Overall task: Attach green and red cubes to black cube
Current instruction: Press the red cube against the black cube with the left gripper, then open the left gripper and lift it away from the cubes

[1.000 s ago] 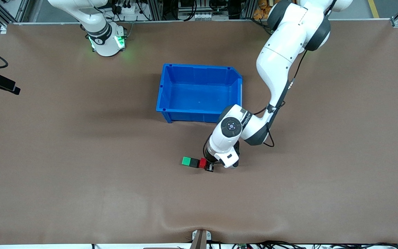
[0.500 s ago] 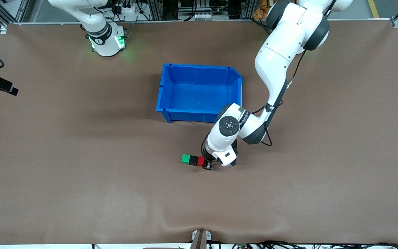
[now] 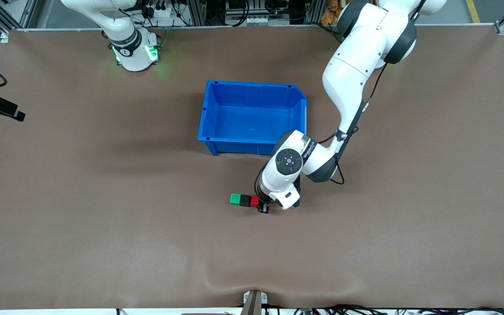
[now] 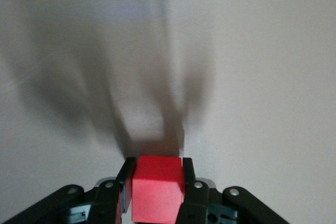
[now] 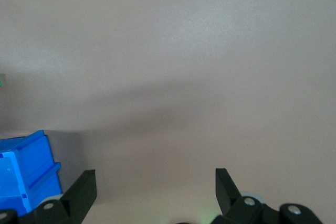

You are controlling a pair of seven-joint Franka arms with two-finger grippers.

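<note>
Three tiny matte cubes sit in a row on the brown table mat point(image 3: 103, 245), nearer the front camera than anything else on it: a bright green cube point(image 3: 235, 199) at the right arm's end of the row, a black cube point(image 3: 245, 201) touching it in the middle, and a bright red cube point(image 3: 254, 201) touching the black one on the left arm's side. The left gripper point(image 3: 262, 206) is down at table level, its black fingers point(image 4: 189, 174) pinching the red cube point(image 4: 156, 188) from both sides. Farther from the camera stands an open blue plastic bin point(image 3: 252, 151) with nothing visible inside, well apart from the cubes. The right gripper point(image 5: 155, 192) waits over bare mat with the bin point(image 5: 23, 174) off to one side, its fingers point(image 5: 84, 190) spread wide and holding nothing.
</note>
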